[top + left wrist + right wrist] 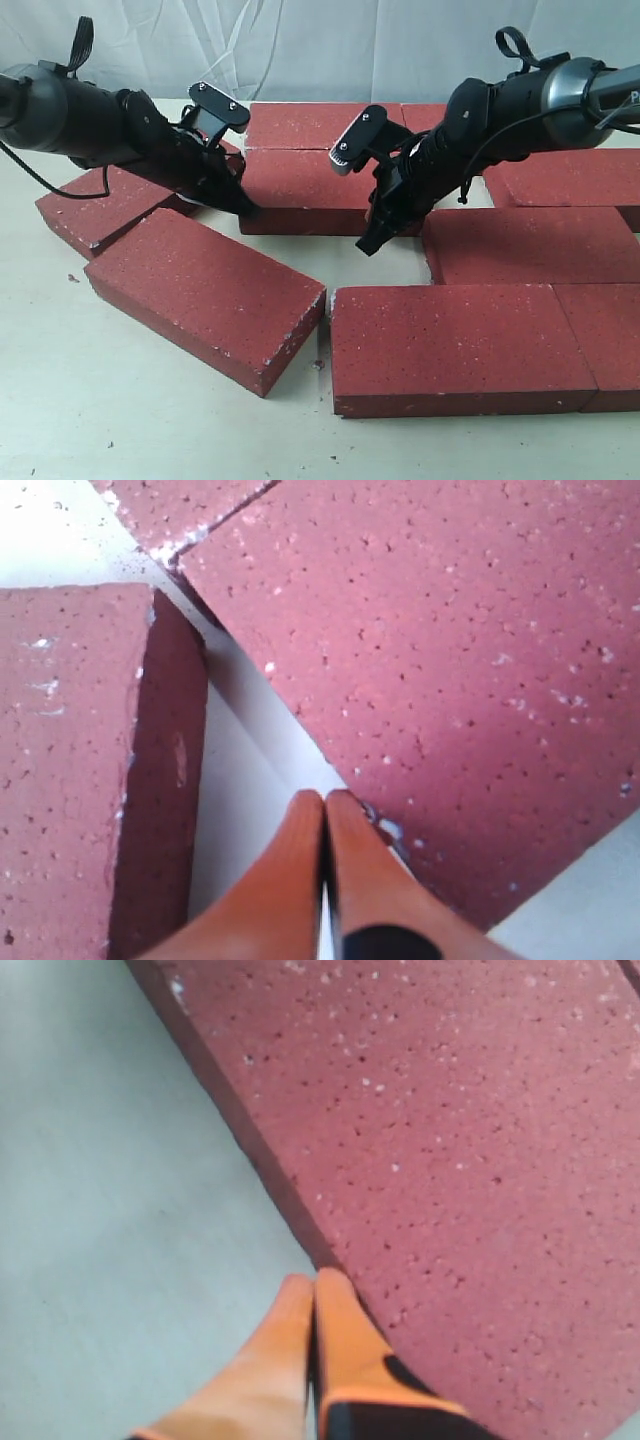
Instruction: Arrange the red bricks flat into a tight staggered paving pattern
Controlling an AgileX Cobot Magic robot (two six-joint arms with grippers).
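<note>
L gripper [243, 206] pinched shut, empty, tips at left-front corner of middle brick [300, 185], w/ skewed brick [100, 205] just beside. R gripper [366, 244] also pinched shut, empty, tips at same brick's front edge, on table [150, 430]. All red bricks [450, 340] lie flat: rows at back & right, angled brick [205, 295] front-left, not aligned w/ neighbour.

Among the red bricks [455, 340] lying flat, the left hand [243, 207] and right hand [368, 243] flank one middle brick [300, 185].
</note>
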